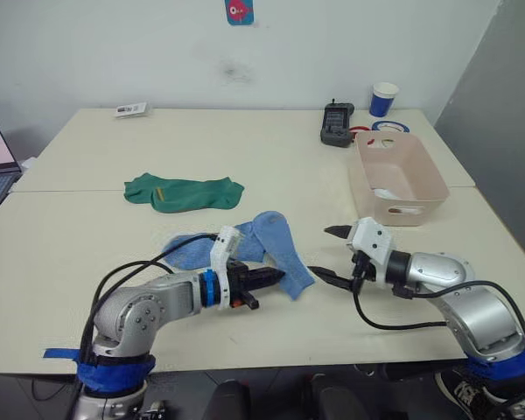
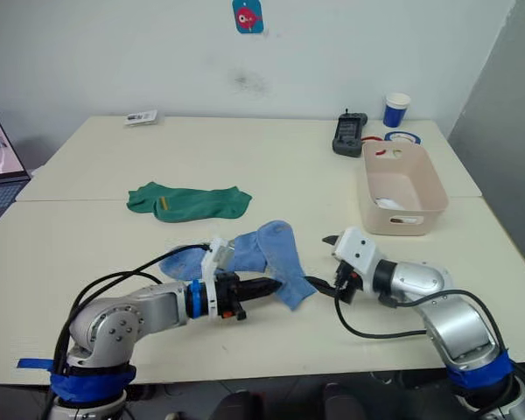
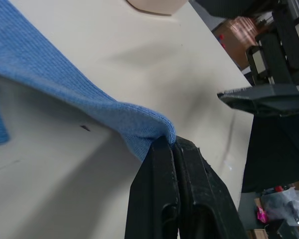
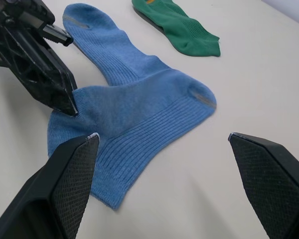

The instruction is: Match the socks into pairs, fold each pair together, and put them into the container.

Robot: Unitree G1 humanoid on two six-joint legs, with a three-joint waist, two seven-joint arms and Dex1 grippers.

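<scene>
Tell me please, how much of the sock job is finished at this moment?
Something white already lies in the container, probably the white pair. The left gripper is shut on the edge of the blue socks, while the right gripper waits open beside them. The green socks lie together, untouched. Blue and green pairs remain.

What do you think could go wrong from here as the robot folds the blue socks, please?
The left claw pinches only a thin edge of the upper blue sock, so the fabric could slip free when pulled. The two blue socks lie crossed, not aligned, so a fold may come out uneven. The right claw is open and close to the left claw; the two could bump as it closes in.
</scene>
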